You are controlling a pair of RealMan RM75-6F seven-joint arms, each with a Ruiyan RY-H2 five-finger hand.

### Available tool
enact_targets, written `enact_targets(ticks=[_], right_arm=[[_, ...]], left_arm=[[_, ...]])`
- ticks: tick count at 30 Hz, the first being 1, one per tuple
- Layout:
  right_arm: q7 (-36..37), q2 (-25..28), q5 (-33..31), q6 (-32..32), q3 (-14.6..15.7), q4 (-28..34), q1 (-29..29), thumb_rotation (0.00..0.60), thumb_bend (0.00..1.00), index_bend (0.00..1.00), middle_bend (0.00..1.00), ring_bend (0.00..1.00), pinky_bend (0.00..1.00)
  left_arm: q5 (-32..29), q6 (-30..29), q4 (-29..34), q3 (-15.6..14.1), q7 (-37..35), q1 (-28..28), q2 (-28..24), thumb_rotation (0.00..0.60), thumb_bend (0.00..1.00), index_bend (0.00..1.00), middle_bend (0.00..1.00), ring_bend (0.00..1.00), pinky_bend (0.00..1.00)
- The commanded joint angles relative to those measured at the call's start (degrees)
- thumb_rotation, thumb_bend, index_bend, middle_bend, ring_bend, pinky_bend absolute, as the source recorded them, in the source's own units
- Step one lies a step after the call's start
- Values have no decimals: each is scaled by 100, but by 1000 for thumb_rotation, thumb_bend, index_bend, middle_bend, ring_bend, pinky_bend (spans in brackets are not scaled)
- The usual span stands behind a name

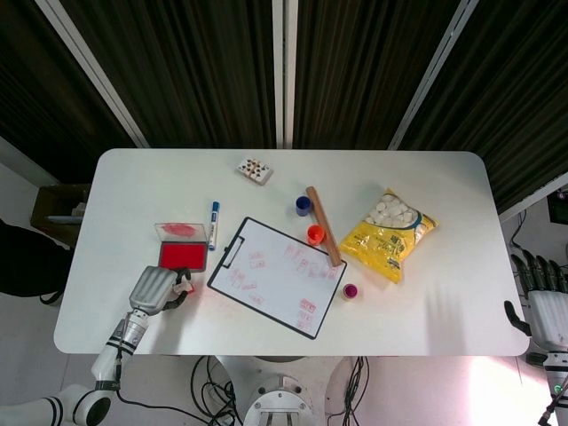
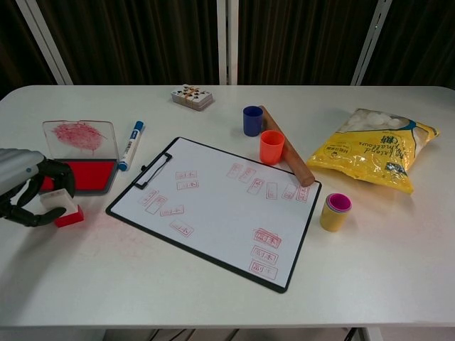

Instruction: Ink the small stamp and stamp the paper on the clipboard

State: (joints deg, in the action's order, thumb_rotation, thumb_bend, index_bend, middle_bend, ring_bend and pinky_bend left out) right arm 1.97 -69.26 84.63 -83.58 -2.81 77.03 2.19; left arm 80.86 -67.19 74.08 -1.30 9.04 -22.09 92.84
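Observation:
The small stamp point(image 2: 64, 209), a white block on a red base, stands on the table just in front of the red ink pad point(image 2: 89, 175). My left hand point(image 2: 25, 188) curls around its white top and grips it. From the head view the left hand point(image 1: 156, 287) covers most of the stamp point(image 1: 185, 286). To the right lies the clipboard point(image 2: 213, 206), its paper carrying several red stamp marks. My right hand point(image 1: 543, 306) hangs off the table's right side, fingers apart and holding nothing.
The ink pad's clear lid point(image 2: 78, 135) lies open behind it, with a blue marker point(image 2: 131, 145) beside. A card box point(image 2: 192, 96), blue cup point(image 2: 252, 120), orange cup point(image 2: 271, 146), wooden stick point(image 2: 288, 156), yellow snack bag point(image 2: 373, 149) and yellow-magenta cup point(image 2: 335, 211) ring the clipboard.

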Motion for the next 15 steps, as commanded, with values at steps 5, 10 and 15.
enact_targets(ticks=[5, 10, 15], right_arm=[[5, -7, 0, 5, 5, -8, -1, 600, 296, 0, 0, 0, 0], [10, -21, 4, -7, 1, -24, -1, 600, 296, 0, 0, 0, 0], [30, 28, -12, -73, -28, -4, -25, 600, 296, 0, 0, 0, 0]], left_arm=[[7, 31, 31, 18, -1, 19, -17, 600, 285, 386, 494, 701, 832], [45, -31, 50, 42, 44, 45, -47, 600, 257, 365, 465, 696, 829], [178, -430, 467, 43, 81, 216, -386, 600, 201, 343, 434, 694, 826]])
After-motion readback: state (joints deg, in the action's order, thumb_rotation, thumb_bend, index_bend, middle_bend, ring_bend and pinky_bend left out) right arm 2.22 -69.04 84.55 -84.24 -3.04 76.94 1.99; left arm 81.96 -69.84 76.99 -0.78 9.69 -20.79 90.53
